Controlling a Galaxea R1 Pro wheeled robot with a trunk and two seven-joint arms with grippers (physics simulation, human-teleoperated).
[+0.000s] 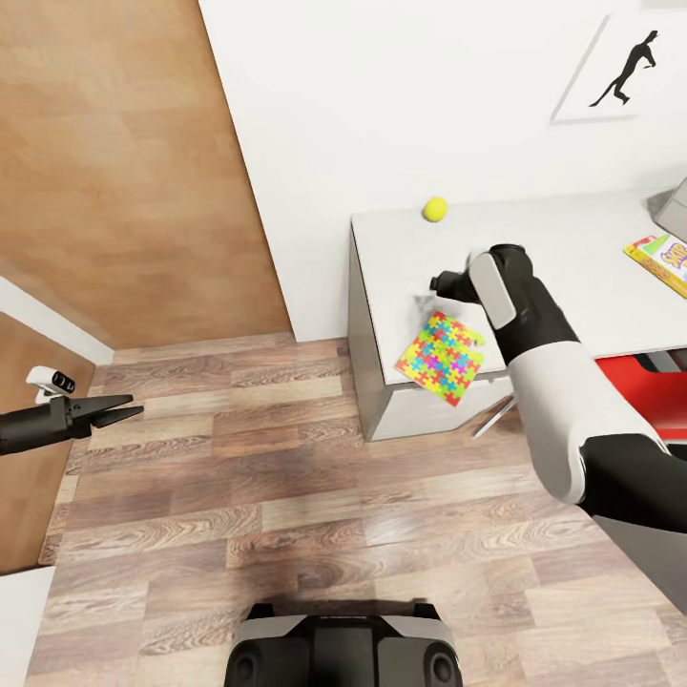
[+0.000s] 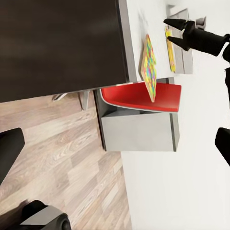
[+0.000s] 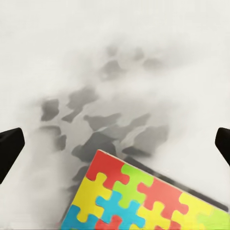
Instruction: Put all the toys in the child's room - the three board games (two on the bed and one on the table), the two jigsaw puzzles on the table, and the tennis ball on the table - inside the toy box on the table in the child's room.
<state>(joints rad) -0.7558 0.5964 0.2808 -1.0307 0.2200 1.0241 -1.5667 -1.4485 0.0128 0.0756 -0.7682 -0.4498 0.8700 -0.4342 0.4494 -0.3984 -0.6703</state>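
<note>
the jigsaw puzzle (image 1: pixel 441 358), 1 thin stiff light square, lies on the table (image 1: pixel 572 258) corner, overhanging its edge, so the right gripper (image 3: pixel 115 143), fingers spread wide above it, should probably pinch that overhanging edge, since flat faces slip.

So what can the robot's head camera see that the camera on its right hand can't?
The head view alone has the tennis ball near the table's back edge, the Skip-Bo box, a corner of the grey toy box, the wood floor, the wall picture and the left gripper, held over the floor. The right wrist view alone has blotchy grey shadows up close. Both share the colourful jigsaw puzzle and the white table.
</note>
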